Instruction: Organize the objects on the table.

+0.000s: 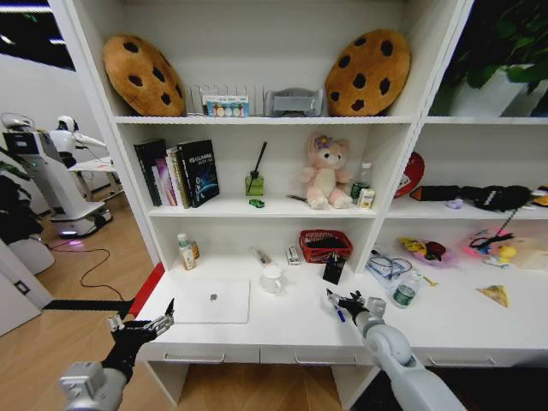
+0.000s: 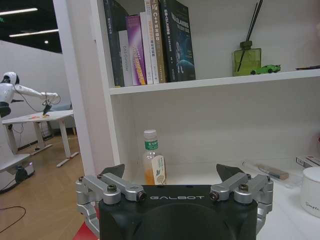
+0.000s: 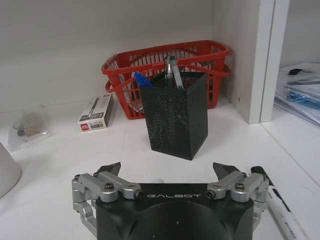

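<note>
Far left, off the front corner of the long white desk (image 1: pixel 282 330): left fingers (image 1: pixel 163 323) spread wide and empty, parked just short of the slim silver laptop (image 1: pixel 211 300). Could clip the laptop's near edge and skid it across if swung inward low, since nothing stands between. Further right, the white ceramic mug (image 1: pixel 272 279), standing just beside the laptop's far corner; likely to tip if the laptop gets shoved. Up on the shelf above, out of easy reach, the tiny green toy car (image 1: pixel 257 203) beside a green glass reed diffuser (image 1: pixel 254 183); could knock that bottle over in any grab for the car. Right of centre, low over the desk: right fingers (image 1: pixel 332 296) also spread and holding nothing, facing the small black mesh box-shaped pen holder (image 3: pixel 174 114), which stands upright just in front of the red mesh basket (image 3: pixel 165 55) with a blue pen (image 3: pixel 141 80) leaning out of it. Light and tall-sided, so liable to topple or slide back into the basket if bumped by a drop-in from above. Just beside those fingers, flat on the desk, a white-and-black pen (image 3: pixel 282 210); thin and round, so apt to roll away or slip out of a pinch closed off-centre.
</note>
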Tool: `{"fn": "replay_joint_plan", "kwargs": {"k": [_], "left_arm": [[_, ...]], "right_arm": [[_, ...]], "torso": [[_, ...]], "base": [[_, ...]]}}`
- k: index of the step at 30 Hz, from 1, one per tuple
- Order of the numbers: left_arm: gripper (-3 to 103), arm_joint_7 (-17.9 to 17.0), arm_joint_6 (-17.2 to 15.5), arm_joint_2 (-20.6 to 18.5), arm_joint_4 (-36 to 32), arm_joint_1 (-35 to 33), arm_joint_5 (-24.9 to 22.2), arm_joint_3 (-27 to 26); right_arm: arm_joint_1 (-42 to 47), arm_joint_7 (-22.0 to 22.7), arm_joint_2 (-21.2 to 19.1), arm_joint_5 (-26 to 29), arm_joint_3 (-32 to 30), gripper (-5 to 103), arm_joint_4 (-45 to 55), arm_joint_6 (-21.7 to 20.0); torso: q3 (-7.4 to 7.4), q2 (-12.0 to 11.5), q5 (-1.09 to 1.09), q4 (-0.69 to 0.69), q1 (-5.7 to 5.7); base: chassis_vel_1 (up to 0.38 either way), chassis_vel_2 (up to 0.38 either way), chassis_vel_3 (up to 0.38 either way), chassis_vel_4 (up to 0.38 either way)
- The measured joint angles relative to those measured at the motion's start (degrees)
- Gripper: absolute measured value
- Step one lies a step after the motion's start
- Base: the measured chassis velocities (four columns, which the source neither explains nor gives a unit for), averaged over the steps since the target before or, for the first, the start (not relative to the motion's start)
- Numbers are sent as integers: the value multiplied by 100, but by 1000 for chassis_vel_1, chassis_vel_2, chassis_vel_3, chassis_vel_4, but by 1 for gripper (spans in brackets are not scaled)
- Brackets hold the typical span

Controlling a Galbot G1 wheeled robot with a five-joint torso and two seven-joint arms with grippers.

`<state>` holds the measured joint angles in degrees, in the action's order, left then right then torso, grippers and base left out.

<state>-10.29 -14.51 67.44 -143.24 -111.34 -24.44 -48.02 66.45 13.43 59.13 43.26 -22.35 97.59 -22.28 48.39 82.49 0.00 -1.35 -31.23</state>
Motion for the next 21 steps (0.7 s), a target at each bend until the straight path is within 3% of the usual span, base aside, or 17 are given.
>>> {"fn": "replay_joint_plan", "kwargs": {"k": [9,14,16,21], "left_arm": [[100,0,0,0,0,0,0,0],[100,0,0,0,0,0,0,0],[100,0,0,0,0,0,0,0],[100,0,0,0,0,0,0,0]], "right_arm": [[-309,-39,110,5,400,101,-432,-41],[-381,-56,135,-74,508,81,-552,-24],[-382,-56,122,-72,520,81,-550,-23],[-222,-49,-28,-37,522,58,-364,-34]], "torso": [[0,0,1,0,0],[-1,2,-2,0,1],[-1,2,-2,0,1],[-1,1,0,1,1]], "base": [[0,0,0,0],[0,0,0,0],[0,0,0,0],[0,0,0,0]]}}
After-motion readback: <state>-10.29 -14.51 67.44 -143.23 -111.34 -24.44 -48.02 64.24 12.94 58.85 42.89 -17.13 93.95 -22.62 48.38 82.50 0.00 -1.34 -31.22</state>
